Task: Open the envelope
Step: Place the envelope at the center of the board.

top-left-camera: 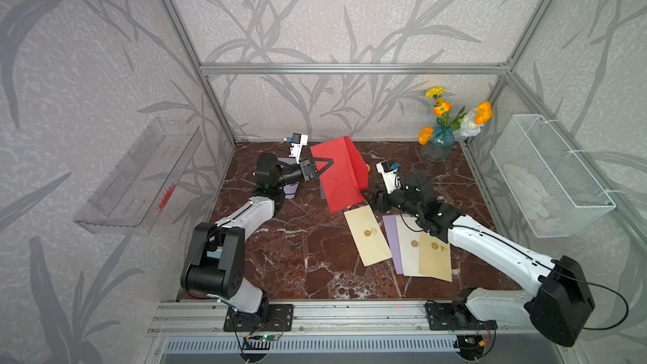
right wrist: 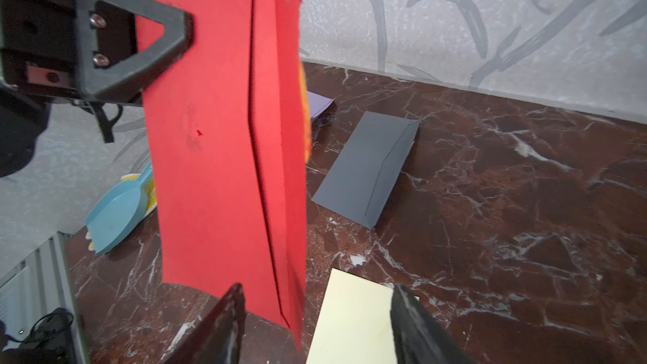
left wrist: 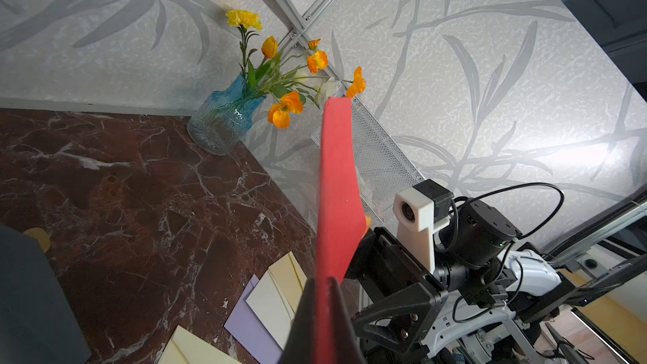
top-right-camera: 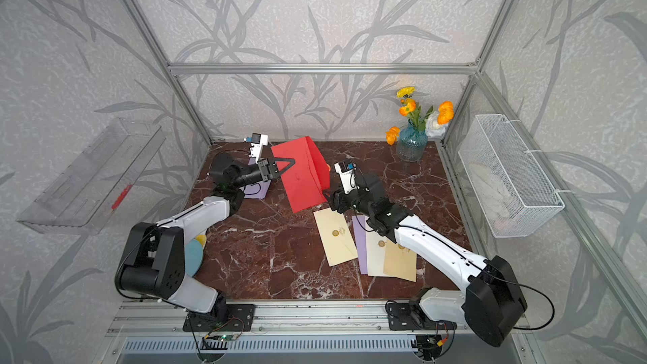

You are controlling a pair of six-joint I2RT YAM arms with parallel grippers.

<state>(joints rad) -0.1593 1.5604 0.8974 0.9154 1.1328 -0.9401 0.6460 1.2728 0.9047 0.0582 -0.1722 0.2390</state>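
The red envelope [top-left-camera: 339, 173] [top-right-camera: 301, 176] hangs tilted in the air above the marble table [top-left-camera: 280, 257]. My left gripper [top-left-camera: 329, 162] [top-right-camera: 292, 162] [left wrist: 324, 283] is shut on its left edge, with the paper pinched between the black fingers. The flap [right wrist: 276, 99] runs along the envelope's right side and stands a little away from the body, with an orange bit [right wrist: 305, 117] showing at its edge. My right gripper [top-left-camera: 364, 193] [top-right-camera: 325, 193] [right wrist: 318, 288] is open at the envelope's lower right corner. That corner hangs between its fingers, touching neither.
Several cream envelopes [top-left-camera: 367, 236] with gold seals and a lilac one [top-left-camera: 390, 239] lie under the right arm. A dark grey envelope [right wrist: 371, 166] lies behind. A flower vase [top-left-camera: 437, 143], mesh basket [top-left-camera: 549, 176], clear shelf [top-left-camera: 140, 176] and blue scoop [right wrist: 115, 211] line the edges.
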